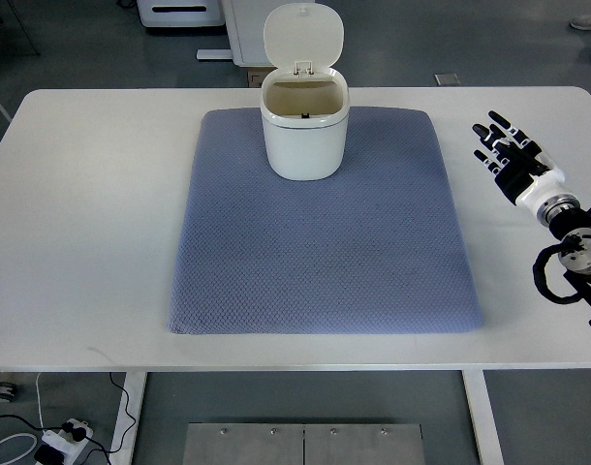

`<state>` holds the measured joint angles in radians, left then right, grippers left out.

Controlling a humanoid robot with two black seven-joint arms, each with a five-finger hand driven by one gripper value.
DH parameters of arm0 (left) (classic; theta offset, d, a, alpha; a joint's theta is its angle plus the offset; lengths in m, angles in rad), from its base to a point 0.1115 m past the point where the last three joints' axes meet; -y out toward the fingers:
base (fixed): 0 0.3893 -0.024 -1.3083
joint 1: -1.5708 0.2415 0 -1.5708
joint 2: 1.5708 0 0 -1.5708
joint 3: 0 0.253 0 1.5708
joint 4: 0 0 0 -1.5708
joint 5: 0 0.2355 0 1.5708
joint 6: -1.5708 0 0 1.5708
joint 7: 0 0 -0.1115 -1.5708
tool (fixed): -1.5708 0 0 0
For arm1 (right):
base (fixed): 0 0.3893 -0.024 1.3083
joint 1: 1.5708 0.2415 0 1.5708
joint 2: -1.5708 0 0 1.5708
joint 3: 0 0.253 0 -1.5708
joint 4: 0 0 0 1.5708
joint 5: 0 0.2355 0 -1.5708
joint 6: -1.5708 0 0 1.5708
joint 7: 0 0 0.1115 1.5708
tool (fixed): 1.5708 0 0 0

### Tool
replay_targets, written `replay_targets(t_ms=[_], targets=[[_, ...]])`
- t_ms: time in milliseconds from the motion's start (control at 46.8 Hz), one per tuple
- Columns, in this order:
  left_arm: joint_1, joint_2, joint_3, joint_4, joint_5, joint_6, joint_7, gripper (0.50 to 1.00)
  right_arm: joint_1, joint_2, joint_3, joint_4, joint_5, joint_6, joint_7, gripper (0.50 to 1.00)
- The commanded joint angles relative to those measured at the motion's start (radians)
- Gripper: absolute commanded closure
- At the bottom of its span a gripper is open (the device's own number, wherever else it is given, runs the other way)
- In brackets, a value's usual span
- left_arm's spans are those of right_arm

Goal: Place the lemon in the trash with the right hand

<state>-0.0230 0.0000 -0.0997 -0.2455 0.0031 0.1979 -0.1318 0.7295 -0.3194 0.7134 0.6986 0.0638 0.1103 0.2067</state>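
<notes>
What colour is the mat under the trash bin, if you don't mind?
The mat is blue-grey with a fine diamond weave, seen in the top view.

This looks like a robotics lab or test room. A plain white table (82, 242) stands on a grey hard floor (528, 426), with a blue-grey mat (320, 262) laid square on it as a work area. At the near left a power strip (65, 441) and cables lie on the floor. At the far side stands white equipment (184, 12) on the floor. A robot hand (509, 155) rests over the table at the right.
</notes>
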Motion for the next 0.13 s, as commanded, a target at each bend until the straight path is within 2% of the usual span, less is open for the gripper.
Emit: replay_targets(t_ms=[0, 107], targets=[[0.000, 0.000, 0.000, 0.000, 0.000, 0.000, 0.000, 0.500, 0.002, -0.001, -0.002, 0.001, -0.001, 0.000, 0.003, 0.500], [0.000, 0.000, 0.000, 0.000, 0.000, 0.000, 0.000, 0.500, 0.002, -0.001, -0.006, 0.002, -0.004, 0.000, 0.007, 0.500]])
